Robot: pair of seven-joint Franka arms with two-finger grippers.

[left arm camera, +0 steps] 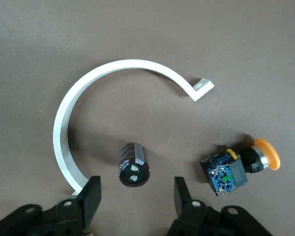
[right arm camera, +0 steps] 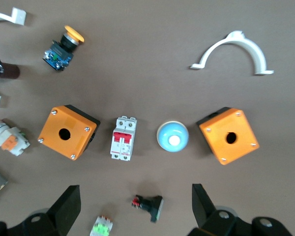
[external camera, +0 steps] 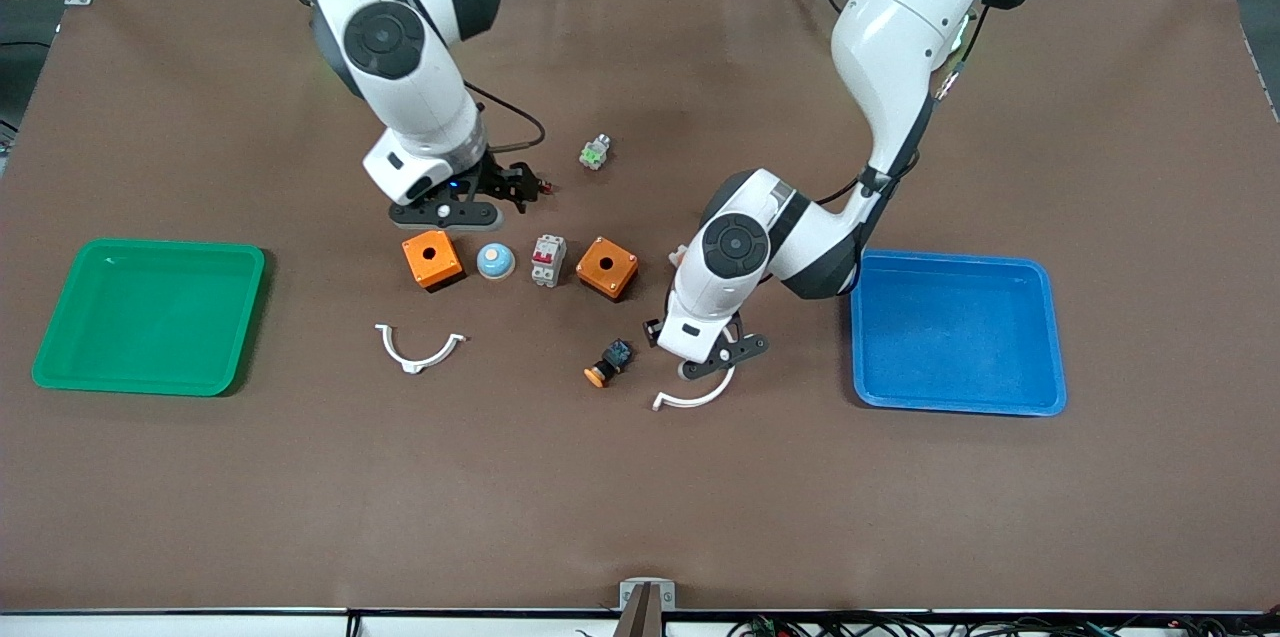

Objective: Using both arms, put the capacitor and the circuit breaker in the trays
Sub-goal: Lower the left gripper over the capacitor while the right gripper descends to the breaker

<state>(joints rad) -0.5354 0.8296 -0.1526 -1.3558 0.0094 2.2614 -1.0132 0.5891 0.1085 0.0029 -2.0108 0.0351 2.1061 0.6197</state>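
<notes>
The capacitor [left arm camera: 133, 165] stands upright on the bench [external camera: 640, 497], inside the curve of a white arc-shaped clip [left arm camera: 88, 113], apart from the clip's strip. In the left wrist view it sits in line with the gap of the left pincer [left arm camera: 136, 196], whose fingers stand wide apart and touch nothing; the front view shows this pincer [external camera: 712, 364] low over the clip [external camera: 692, 399]. Just beside the capacitor, toward the right arm's end, rests an orange-capped push button [external camera: 608, 364] with a blue body.

The circuit breaker [external camera: 547, 260] stands farther from the front camera than the push button, in a row of parts: an orange box [external camera: 607, 267] with a round hole on the side toward the left arm's end, a pale blue dome [external camera: 495, 261] and a second orange box [external camera: 432, 258] on the side toward the right arm's end. The breaker touches neither neighbour. The right pincer [external camera: 455, 213] hovers over the bench by that second box, its fingers [right arm camera: 66, 206] spread wide and empty.

A second white clip [external camera: 418, 347] lies nearer the camera than the row. A green tray [external camera: 60, 337] sits at the right arm's end, a blue tray [external camera: 1050, 337] at the left arm's end.
</notes>
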